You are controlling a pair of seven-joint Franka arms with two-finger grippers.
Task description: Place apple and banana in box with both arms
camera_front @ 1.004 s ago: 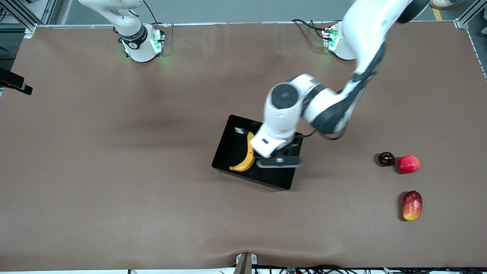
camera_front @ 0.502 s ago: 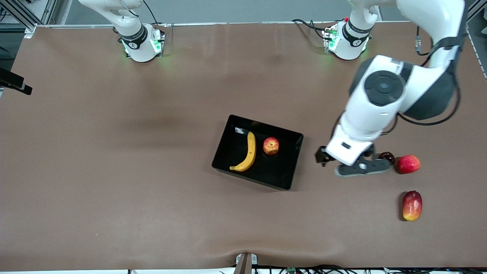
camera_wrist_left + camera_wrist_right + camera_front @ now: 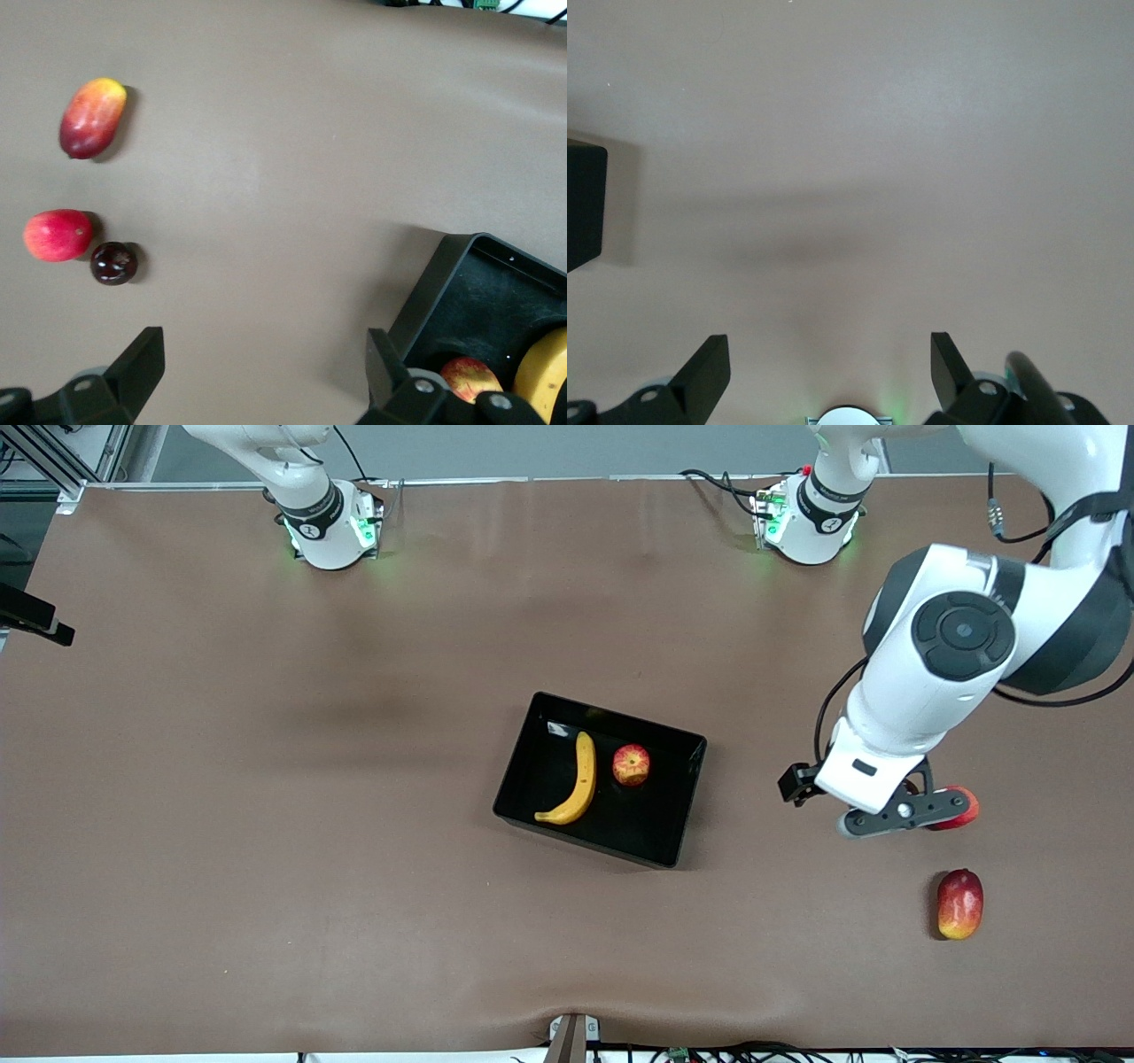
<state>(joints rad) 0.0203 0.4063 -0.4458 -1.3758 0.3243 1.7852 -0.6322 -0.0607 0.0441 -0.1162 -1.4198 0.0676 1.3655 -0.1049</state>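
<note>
Hovering with fingers spread wide and empty over bare table between the box and the spare fruits, the left gripper [image 3: 266, 381] is clear of them, while banana [image 3: 576, 780] and apple [image 3: 631, 765] lie in the box [image 3: 602, 841]; the right gripper [image 3: 830, 372], also wide open, waits.

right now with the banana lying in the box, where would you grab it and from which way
Probably at its middle, coming straight down from above with the jaws closing across its narrow width. The banana lies flat on the floor of the box, its curve bowing toward the apple with a gap between them. The low walls block any sideways approach, and the middle looks best balanced.
</note>
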